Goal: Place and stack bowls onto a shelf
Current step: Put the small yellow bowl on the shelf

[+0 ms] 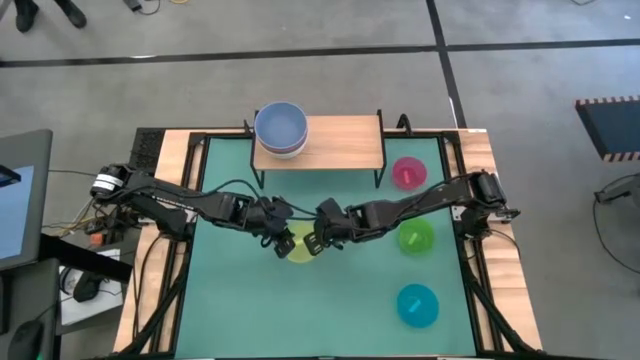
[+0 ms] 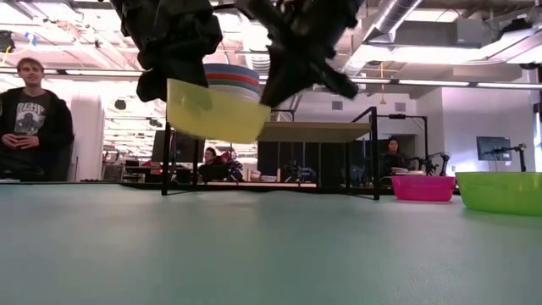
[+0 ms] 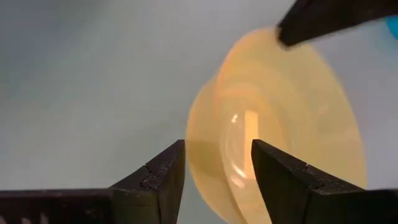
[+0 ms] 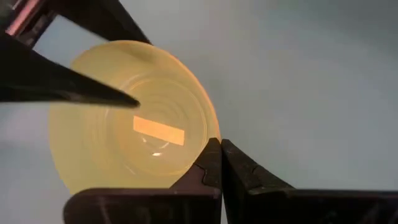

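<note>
A yellow bowl (image 1: 300, 245) (image 2: 216, 114) hangs in the air above the middle of the green table, mouth up. My right gripper (image 4: 217, 144) (image 1: 320, 240) is shut on its rim on the table's right side. My left gripper (image 3: 217, 146) (image 1: 279, 238) stands open at the opposite rim, one finger inside the bowl and one outside. The shelf (image 1: 345, 142) (image 2: 313, 131) stands at the far edge. On its left end rests a stack of bowls (image 1: 281, 128), a periwinkle one on top. My right gripper pinches the yellow bowl's rim (image 4: 205, 134) between its two fingers, one inside the wall and one outside. The fingers slant down from the table's right side. The bowl hangs clear of the table, mouth up. My left gripper's fingers straddle the left rim (image 3: 194, 134); whether they touch it I cannot tell.
A pink bowl (image 1: 408, 172), a green bowl (image 1: 415, 237) and a cyan bowl (image 1: 417, 305) sit on the table's right half. The shelf's right end (image 1: 350, 135) is bare wood. People stand and sit in the room beyond the far edge.
</note>
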Tool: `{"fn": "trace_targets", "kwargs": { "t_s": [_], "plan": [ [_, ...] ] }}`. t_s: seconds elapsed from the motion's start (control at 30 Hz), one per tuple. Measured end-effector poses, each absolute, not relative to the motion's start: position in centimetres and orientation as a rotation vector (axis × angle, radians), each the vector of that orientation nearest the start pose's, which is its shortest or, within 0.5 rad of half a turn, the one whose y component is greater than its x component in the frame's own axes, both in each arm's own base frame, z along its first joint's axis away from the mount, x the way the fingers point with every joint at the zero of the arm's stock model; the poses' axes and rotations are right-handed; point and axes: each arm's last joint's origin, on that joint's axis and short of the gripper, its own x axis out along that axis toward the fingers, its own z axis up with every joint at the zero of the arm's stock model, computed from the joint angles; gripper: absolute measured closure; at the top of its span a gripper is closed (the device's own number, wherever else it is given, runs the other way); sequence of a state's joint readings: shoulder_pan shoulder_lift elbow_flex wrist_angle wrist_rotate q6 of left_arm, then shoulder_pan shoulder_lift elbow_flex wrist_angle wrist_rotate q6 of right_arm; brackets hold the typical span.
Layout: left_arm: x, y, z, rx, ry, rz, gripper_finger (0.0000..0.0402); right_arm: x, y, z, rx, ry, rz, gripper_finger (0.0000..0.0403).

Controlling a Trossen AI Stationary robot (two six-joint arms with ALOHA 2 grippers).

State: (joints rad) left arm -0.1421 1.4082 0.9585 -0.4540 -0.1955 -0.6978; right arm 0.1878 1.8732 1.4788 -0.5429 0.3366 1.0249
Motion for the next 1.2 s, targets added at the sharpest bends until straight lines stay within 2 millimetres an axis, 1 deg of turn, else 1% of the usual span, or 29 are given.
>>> {"fn": "trace_targets", "kwargs": {
  "t_s": [0.07, 0.1, 0.23, 0.27, 0.3, 0.37, 0.5, 0.6, 0.63, 0.7, 0.77, 0.83, 0.9, 1.0, 1.07, 1.13, 1.2],
  "plan": [
    [28.2, -3.5, 23.6, -0.508, 0.825, 0.348, 0.0257, 39.8, 6.7, 25.0, 0.67, 0.75, -0.587, 0.0386],
    [28.2, -3.5, 23.8, -0.509, 0.817, 0.348, 0.0274, 39.7, 6.7, 25.4, 0.657, 0.764, -0.597, 0.0386],
    [28.3, -3.3, 24.5, -0.486, 0.806, 0.355, 0.037, 39.6, 6.7, 26.6, 0.617, 0.8, -0.599, 0.0376],
    [28.4, -3.3, 24.7, -0.477, 0.803, 0.351, 0.0384, 39.5, 6.8, 26.9, 0.612, 0.807, -0.595, 0.0369],
    [28.5, -3.3, 25.0, -0.467, 0.797, 0.345, 0.039, 39.5, 6.9, 27.2, 0.609, 0.811, -0.595, 0.0359],
    [28.8, -3.1, 25.6, -0.461, 0.778, 0.332, 0.0394, 39.3, 7.1, 27.8, 0.585, 0.829, -0.589, 0.0339],
    [29.2, -2.9, 27.4, -0.438, 0.744, 0.309, 0.04, 38.2, 7.6, 30.0, 0.537, 0.86, -0.583, 0.0297],
    [29.8, -2.6, 29.1, -0.405, 0.677, 0.31, 0.0401, 36.2, 7.9, 32.5, 0.518, 0.872, -0.593, 0.0269],
    [30.0, -2.4, 29.7, -0.396, 0.646, 0.318, 0.0401, 35.7, 8.0, 33.4, 0.524, 0.855, -0.602, 0.0261],
    [30.4, -2.0, 30.8, -0.39, 0.575, 0.355, 0.0401, 33.7, 8.0, 35.1, 0.523, 0.827, -0.626, 0.0249],
    [31.0, -1.5, 31.4, -0.399, 0.509, 0.381, 0.0401, 32.3, 7.9, 36.5, 0.526, 0.785, -0.653, 0.0243],
    [31.7, -0.8, 31.4, -0.413, 0.475, 0.423, 0.0401, 30.1, 7.6, 37.9, 0.513, 0.764, -0.685, 0.024],
    [32.7, -0.1, 31.6, -0.455, 0.403, 0.456, 0.0401, 28.5, 7.1, 39.3, 0.518, 0.707, -0.709, 0.024],
    [34.3, 0.9, 30.4, -0.497, 0.351, 0.552, 0.0401, 26.1, 6.1, 40.9, 0.52, 0.669, -0.739, 0.0244],
    [35.2, 1.5, 29.6, -0.517, 0.321, 0.606, 0.0401, 25.2, 5.5, 41.7, 0.531, 0.642, -0.743, 0.0246],
    [36.3, 2.1, 29.7, -0.552, 0.248, 0.634, 0.0401, 24.1, 4.9, 42.2, 0.528, 0.64, -0.749, 0.0249],
    [37.0, 2.6, 29.2, -0.578, 0.232, 0.697, 0.0401, 23.5, 4.5, 42.6, 0.524, 0.632, -0.758, 0.025]
  ]
}}
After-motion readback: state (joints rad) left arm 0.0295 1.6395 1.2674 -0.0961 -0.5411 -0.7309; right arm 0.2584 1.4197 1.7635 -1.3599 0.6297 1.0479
